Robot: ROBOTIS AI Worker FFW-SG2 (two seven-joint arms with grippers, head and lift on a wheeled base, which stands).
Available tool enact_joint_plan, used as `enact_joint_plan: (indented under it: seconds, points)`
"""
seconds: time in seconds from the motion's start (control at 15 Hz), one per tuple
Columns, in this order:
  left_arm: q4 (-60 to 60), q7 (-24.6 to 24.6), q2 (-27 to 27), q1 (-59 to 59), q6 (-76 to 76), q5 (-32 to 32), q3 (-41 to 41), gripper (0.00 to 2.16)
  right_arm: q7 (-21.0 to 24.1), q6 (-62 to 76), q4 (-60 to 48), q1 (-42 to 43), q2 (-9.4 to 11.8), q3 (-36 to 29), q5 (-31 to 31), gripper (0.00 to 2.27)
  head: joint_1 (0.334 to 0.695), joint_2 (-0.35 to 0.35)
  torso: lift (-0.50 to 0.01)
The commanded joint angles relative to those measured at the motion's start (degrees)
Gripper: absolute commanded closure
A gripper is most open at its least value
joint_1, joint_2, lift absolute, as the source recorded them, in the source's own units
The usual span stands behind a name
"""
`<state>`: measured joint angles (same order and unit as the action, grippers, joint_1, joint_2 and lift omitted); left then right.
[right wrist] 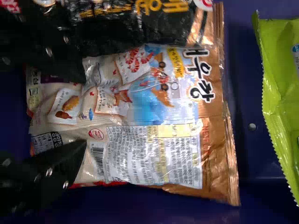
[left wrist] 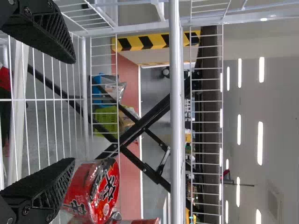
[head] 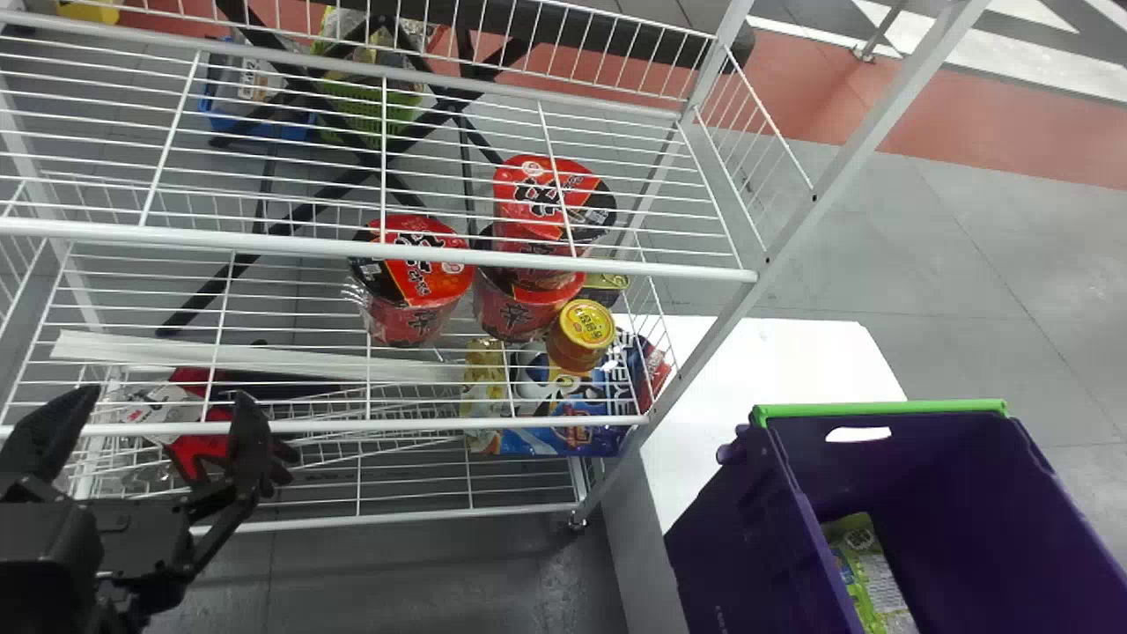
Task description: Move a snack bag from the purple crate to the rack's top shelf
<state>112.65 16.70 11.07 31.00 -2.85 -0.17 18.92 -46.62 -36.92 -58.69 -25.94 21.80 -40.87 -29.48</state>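
Closest to me, my left gripper (head: 165, 396) hangs before the rack (head: 797, 224) with its fingers spread, holding nothing, and over in the purple crate (head: 735, 528) my right gripper (right wrist: 86, 112) has its fingers parted above the brown snack bag (right wrist: 163, 107). That bag lies inside the crate, near a lime-green bag (right wrist: 285, 93); farther off I see red noodle cups (head: 414, 282) in the rack and, beyond it, a green basket (head: 374, 110)
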Motion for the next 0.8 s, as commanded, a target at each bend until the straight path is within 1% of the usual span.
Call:
enact_joint_plan:
  seconds: [0.0, 0.13, 0.4, 0.73]
  points:
    - [-0.1, 0.0, 0.0, -0.1, 0.0, 0.2, 0.0, 0.06, -0.1, -1.0, -0.1, 0.0, -0.2, -1.5, 2.1, 1.89, 0.695, -0.350, -0.464]
    - [-0.3, 0.0, 0.0, -0.3, 0.2, 0.4, 0.0, 0.06, -0.5, -2.8, -0.5, -0.1, -0.2, -1.7, 2.2, 2.04, 0.695, -0.350, -0.464]
    - [-0.4, 0.0, -0.3, -0.5, 0.2, 0.4, 0.0, 0.06, -1.3, -5.2, -1.6, -0.2, -0.4, -1.8, 2.3, 2.04, 0.695, -0.350, -0.464]
    - [-0.8, 0.0, -0.4, -0.8, 0.4, 0.4, 0.1, 0.06, -1.1, -6.8, -3.9, -1.4, -1.1, -2.4, 2.4, 2.04, 0.695, -0.350, -0.464]
